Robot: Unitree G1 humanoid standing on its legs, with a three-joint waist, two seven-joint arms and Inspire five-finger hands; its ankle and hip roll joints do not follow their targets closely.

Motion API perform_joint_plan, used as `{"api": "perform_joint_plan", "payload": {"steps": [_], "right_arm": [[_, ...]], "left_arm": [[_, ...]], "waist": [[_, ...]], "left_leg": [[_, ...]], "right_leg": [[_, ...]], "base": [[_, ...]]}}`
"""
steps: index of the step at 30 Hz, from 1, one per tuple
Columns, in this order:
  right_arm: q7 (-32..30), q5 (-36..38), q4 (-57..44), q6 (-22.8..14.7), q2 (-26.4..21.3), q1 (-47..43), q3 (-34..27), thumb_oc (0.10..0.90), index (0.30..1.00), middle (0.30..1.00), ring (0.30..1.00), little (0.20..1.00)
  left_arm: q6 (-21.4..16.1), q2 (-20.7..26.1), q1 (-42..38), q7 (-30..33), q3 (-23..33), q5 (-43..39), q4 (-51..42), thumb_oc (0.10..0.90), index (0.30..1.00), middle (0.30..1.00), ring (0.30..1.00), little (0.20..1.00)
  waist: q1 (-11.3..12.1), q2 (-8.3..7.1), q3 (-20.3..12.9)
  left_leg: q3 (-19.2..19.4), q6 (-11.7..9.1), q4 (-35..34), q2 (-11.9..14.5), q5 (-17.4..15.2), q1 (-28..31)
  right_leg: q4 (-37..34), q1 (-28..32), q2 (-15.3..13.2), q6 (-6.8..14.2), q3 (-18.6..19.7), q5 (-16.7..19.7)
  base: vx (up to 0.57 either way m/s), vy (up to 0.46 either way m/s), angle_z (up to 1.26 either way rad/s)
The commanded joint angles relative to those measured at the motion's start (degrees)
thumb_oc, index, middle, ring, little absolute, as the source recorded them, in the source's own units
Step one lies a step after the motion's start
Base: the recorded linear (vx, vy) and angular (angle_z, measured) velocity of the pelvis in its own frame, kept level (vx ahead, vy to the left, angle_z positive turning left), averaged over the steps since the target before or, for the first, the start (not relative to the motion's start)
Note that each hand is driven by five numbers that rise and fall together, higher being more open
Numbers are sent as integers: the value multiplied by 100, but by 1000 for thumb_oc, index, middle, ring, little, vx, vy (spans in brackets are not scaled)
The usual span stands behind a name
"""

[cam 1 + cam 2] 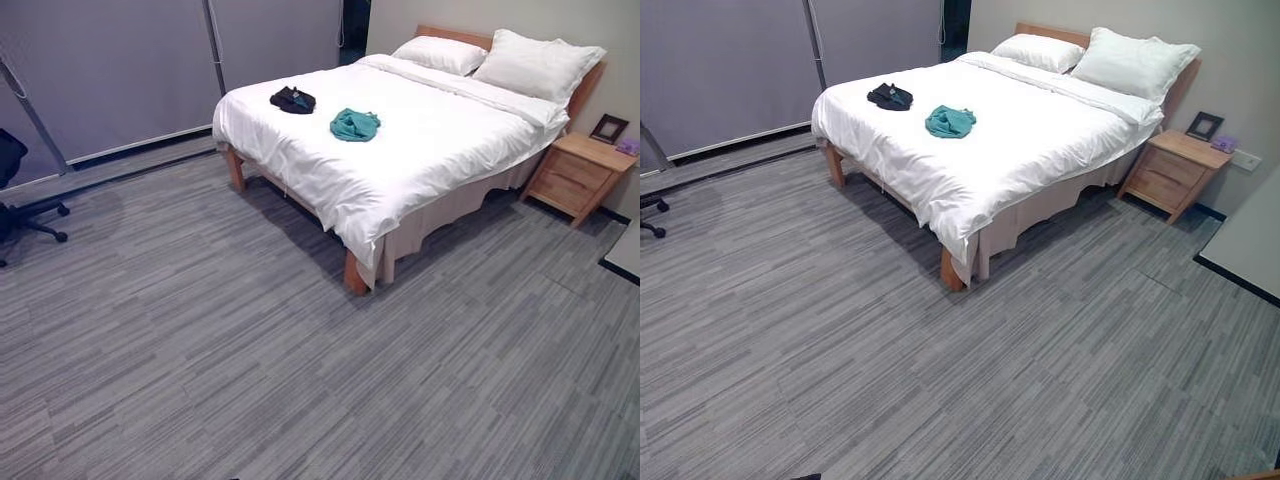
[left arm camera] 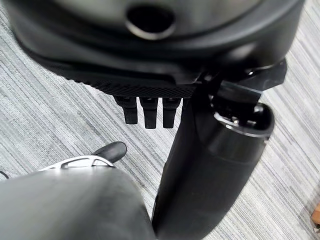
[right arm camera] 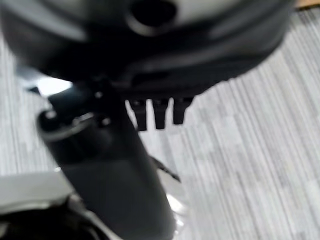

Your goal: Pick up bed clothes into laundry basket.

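Observation:
Two garments lie on the white bed (image 1: 450, 140) across the room: a crumpled teal one (image 1: 355, 124) near the middle of the foot end, and a black one (image 1: 292, 99) just to its left near the bed's edge. Both lie apart from each other on the duvet. My left hand (image 2: 150, 60) hangs over the grey floor, its fingers (image 2: 145, 114) straight and its thumb (image 2: 215, 165) holding nothing. My right hand (image 3: 155, 55) hangs likewise over the floor, with straight fingers (image 3: 157, 114) and nothing in it. Both hands are far from the bed.
Two pillows (image 1: 540, 62) lie at the head of the bed. A wooden nightstand (image 1: 580, 175) with a picture frame (image 1: 609, 128) stands to its right. A black office chair (image 1: 15, 190) is at the far left. Wide grey striped floor (image 1: 300, 360) lies between me and the bed.

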Motion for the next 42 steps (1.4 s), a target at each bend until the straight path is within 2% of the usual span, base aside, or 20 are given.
{"api": "perform_joint_plan", "payload": {"steps": [1, 11, 14, 16, 18, 19, 21, 22, 25, 26, 27, 29, 37, 38, 41, 42], "right_arm": [[45, 76, 340, -91, 62, -461, 64, 800, 900, 900, 900, 900], [-4, 316, 458, -118, -1, -417, -134, 800, 900, 900, 900, 900], [-153, 755, 206, -250, -117, -525, -387, 800, 900, 900, 900, 900], [-279, 941, -245, -348, -245, -597, -489, 800, 900, 900, 900, 900], [-421, 1069, -1145, -437, -468, -600, -608, 800, 900, 900, 900, 900], [-421, 1068, -1153, -431, -471, -594, -610, 800, 900, 900, 900, 900], [-469, 1111, -2497, -550, -814, -548, -782, 800, 900, 900, 900, 900], [-469, 1080, -2972, -577, -928, -567, -824, 800, 900, 900, 900, 900], [-469, 1051, -3369, -616, -1023, -590, -900, 800, 900, 900, 900, 900], [-418, 1051, -3947, -624, -1135, -651, -970, 800, 900, 900, 900, 900], [-418, 1051, -3948, -623, -1135, -651, -970, 800, 900, 900, 900, 900], [-340, 966, -4532, -662, -1223, -681, -1037, 800, 900, 900, 900, 900], [-109, 1043, -5162, -703, -1198, -667, -985, 800, 900, 900, 900, 900], [12, 1221, -5243, -720, -1197, -610, -961, 800, 900, 900, 900, 900], [103, 1341, -5317, -755, -1258, -603, -919, 800, 900, 900, 900, 900], [123, 1347, -5518, -775, -1386, -591, -932, 800, 900, 900, 900, 900]], "left_arm": [[-87, -96, -283, -15, -160, 233, 284, 800, 900, 900, 900, 900], [-133, -41, -358, 79, -61, 1, 231, 800, 900, 900, 900, 900], [-209, -4, -380, 219, 111, -329, 177, 800, 900, 900, 900, 900], [-286, 27, -405, 328, 168, -497, -27, 800, 900, 900, 900, 900], [-402, 107, -424, 464, 197, -623, -486, 800, 900, 900, 900, 900], [-400, 105, -420, 465, 195, -623, -490, 800, 900, 900, 900, 900], [-567, 284, -349, 547, 251, -797, -1492, 800, 900, 900, 900, 900], [-602, 353, -372, 574, 292, -806, -1657, 800, 900, 900, 900, 900], [-648, 461, -387, 641, 306, -746, -2142, 800, 900, 900, 900, 900], [-689, 612, -385, 707, 334, -651, -2721, 800, 900, 900, 900, 900], [-689, 612, -384, 707, 334, -650, -2721, 800, 900, 900, 900, 900], [-779, 753, -325, 767, 493, -627, -3455, 800, 900, 900, 900, 900], [-824, 736, -254, 876, 714, -708, -4091, 800, 900, 900, 900, 900], [-850, 688, -190, 896, 773, -815, -4207, 800, 900, 900, 900, 900], [-905, 647, -197, 928, 821, -1004, -4284, 800, 900, 900, 900, 900], [-977, 640, -272, 970, 867, -1274, -4399, 800, 900, 900, 900, 900]], "waist": [[2, -106, -18], [-32, -82, -37], [-82, -74, -85], [-103, -72, -91], [-135, -59, -74], [-134, -57, -75], [-152, -35, -42], [-157, -37, -31], [-150, -32, -14], [-124, -38, -13], [-124, -38, -13], [-78, -42, -7], [-41, -27, 46], [-32, -18, 81], [-13, -47, 181], [26, -146, 371]], "left_leg": [[96, -29, 2, -52, 170, -26], [124, -40, 2, -37, 151, 47], [186, -56, 2, -20, 148, 90], [203, -61, 2, -9, 149, 95], [215, -64, 2, -2, 152, 92], [215, -64, 2, -1, 152, 93], [201, -64, 2, 13, 161, 84], [192, -66, 2, 22, 168, 77], [188, -67, 2, 35, 179, 73], [179, -69, 2, 42, 184, 76], [179, -69, 2, 42, 183, 76], [167, -75, 2, 52, 190, 86], [134, -77, 2, 67, 182, 125], [125, -80, 3, 74, 198, 130], [100, -105, 290, 128, 172, -45], [34, -244, 1346, 322, 138, -643]], "right_leg": [[286, -253, -180, 394, -226, 103], [248, -185, -149, 380, -200, 89], [232, -173, -132, 385, -166, 98], [243, -186, -125, 388, -144, 100], [277, -218, -124, 390, -118, 94], [278, -218, -123, 390, -118, 94], [342, -249, -127, 393, -119, 65], [366, -264, -128, 393, -115, 56], [381, -274, -124, 387, -116, 42], [372, -260, -116, 381, -130, 34], [372, -260, -116, 381, -130, 34], [352, -228, -110, 376, -168, 19], [373, -187, -94, 340, -196, -37], [411, -200, -91, 323, -202, -59], [514, -273, -108, 290, -203, -111], [657, -341, -127, 164, -190, -175]], "base": [[0, 0, 0], [0, 0, 0], [21, -8, -2], [0, -13, -6], [-15, -2, -7], [-16, -1, -6], [-24, -7, -9], [-21, -7, -7], [0, 0, 0], [0, 0, 0], [0, 0, 0], [9, -24, 8], [5, -16, 2], [-17, -37, 0], [-63, -70, 1], [-125, -134, 6]]}}
